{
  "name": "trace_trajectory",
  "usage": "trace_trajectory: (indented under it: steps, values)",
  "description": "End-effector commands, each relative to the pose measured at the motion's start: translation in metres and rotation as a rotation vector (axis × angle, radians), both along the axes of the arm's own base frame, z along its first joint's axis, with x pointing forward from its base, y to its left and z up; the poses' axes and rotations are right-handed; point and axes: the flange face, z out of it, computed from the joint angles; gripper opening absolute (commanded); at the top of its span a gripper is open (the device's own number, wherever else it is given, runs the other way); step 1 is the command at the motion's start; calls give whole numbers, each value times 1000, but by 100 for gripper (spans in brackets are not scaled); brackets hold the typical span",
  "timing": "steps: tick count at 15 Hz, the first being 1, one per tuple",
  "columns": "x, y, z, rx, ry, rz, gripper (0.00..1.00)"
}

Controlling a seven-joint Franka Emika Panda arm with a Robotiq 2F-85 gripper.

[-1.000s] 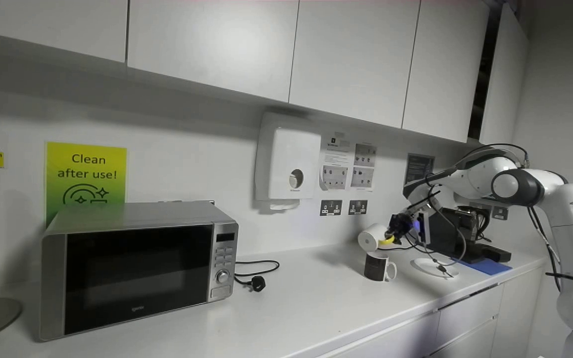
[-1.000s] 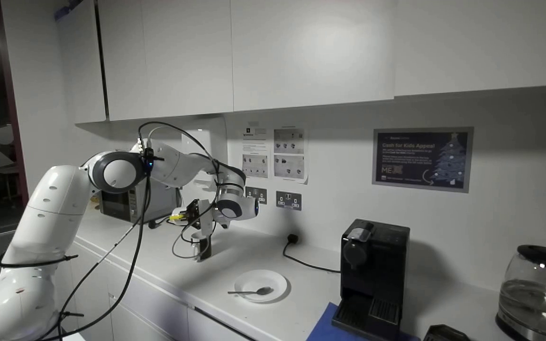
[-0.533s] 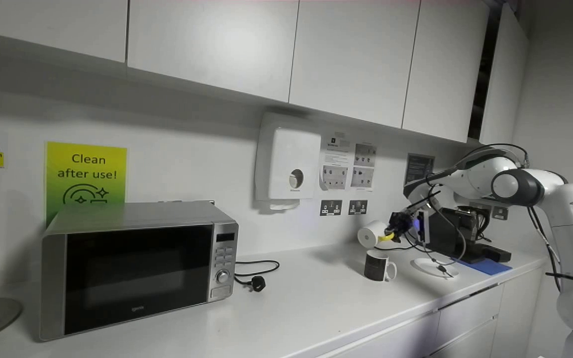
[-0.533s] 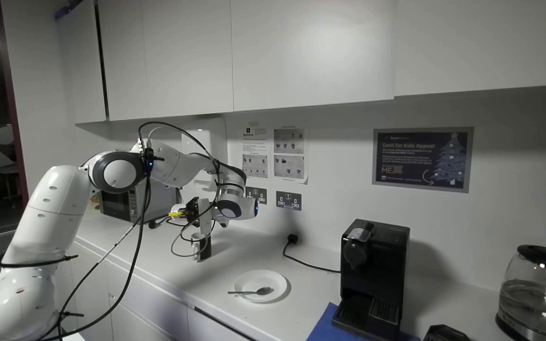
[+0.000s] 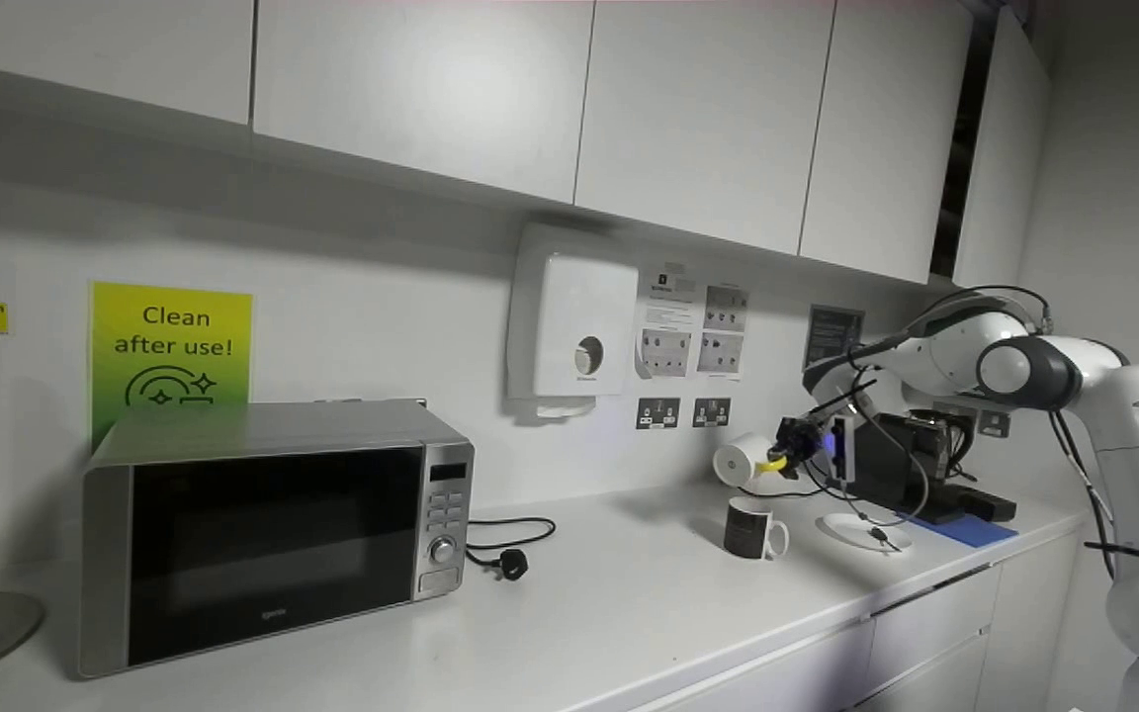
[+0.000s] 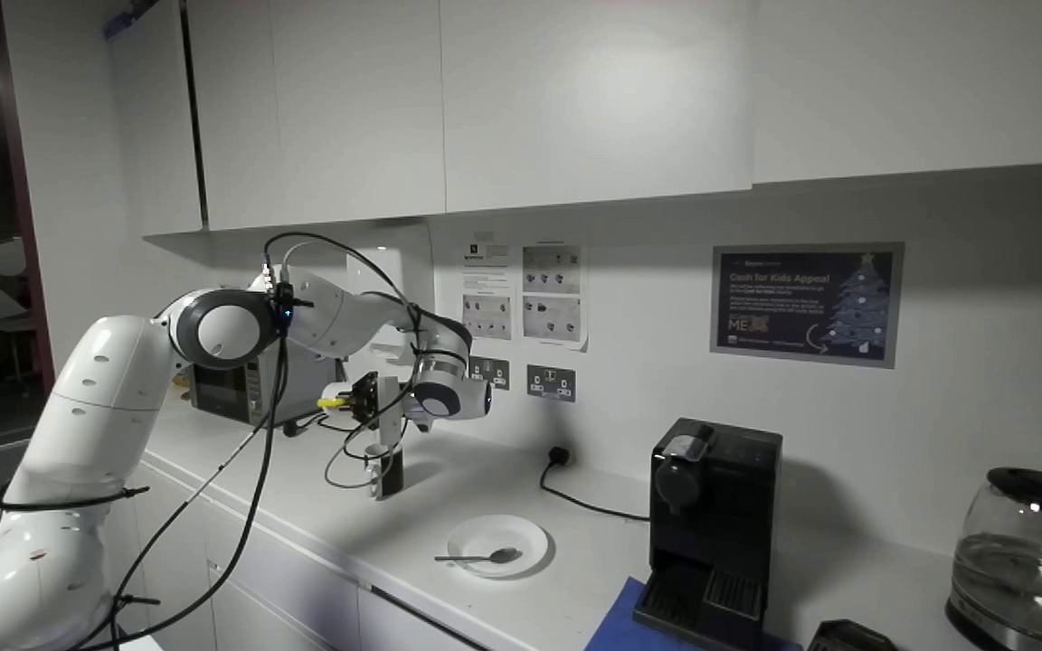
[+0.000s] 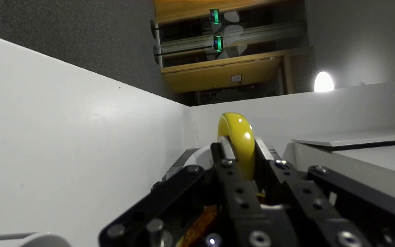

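One gripper point(image 7: 244, 148) pinches the yellow handle point(image 7: 240, 132) of a white mug point(image 5: 740, 459): the grip looks made, and the white mug hangs clear above the counter point(image 5: 579, 593), not set down. Its handle glossy, it tilts sideways, a round end, apparently the base, toward the microwave point(image 5: 273, 524). Lower, between the counter's front and back edges, a dark-and-white mug point(image 5: 746, 531) stands upright.

Mug handle point(image 7: 242, 139): smooth, glossy, ceramic-looking.
Gripper point(image 7: 244, 147): matt links, bare-metal tips.
Counter point(image 5: 569, 613): smooth, faint sheen.
Microwave point(image 5: 278, 544): metallic body, glossy front.
Cupboards point(image 5: 431, 89): smooth, satin.
Spoon point(image 6: 504, 555): metal-looking.
Kettle point(image 6: 1014, 565): clear, glossy glass.
Notices point(image 6: 553, 294): paper.
Floor point(image 7: 74, 34): rough, carpet-like.
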Motion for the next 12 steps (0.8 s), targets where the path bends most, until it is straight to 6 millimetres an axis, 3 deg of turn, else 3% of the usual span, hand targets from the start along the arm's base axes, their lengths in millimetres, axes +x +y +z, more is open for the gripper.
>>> trace_trajectory:
  steps: [1, 12]
  values:
    - [3, -8, 18, 70, -9, 16, 5]
    - [6, -8, 18, 91, -7, 7, 5]
